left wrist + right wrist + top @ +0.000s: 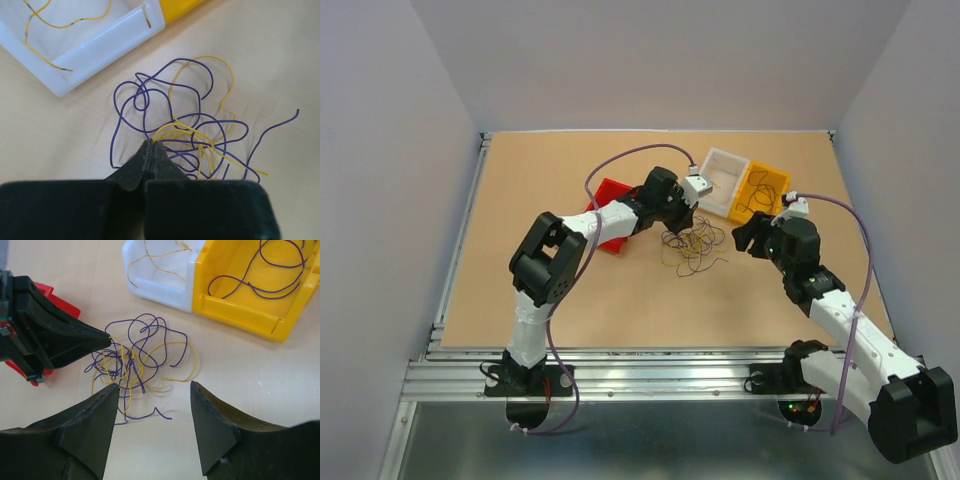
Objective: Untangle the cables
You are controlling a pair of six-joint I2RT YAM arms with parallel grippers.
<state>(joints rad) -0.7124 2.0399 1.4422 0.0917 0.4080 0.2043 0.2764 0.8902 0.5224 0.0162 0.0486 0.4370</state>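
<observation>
The cables (pixel 692 243) lie as a loose clump of thin purple and yellow wires on the tan table, mid-right. They also show in the left wrist view (pixel 192 125) and the right wrist view (pixel 135 357). My left gripper (pixel 678 218) is at the clump's left edge. In its own view the left gripper (pixel 151 143) has its jaws pressed together, with yellow and purple strands meeting at the tips. My right gripper (pixel 748 238) is to the right of the clump. In its own view the right gripper (pixel 155 387) is open and empty, just short of the wires.
A white bin (pixel 725 180) holding yellow wires and a yellow bin (pixel 762 190) holding purple wires stand side by side behind the clump. A red bin (pixel 610 195) is partly hidden under the left arm. The bins also show in the right wrist view: white (pixel 165 292), yellow (pixel 235 310), red (pixel 57 297).
</observation>
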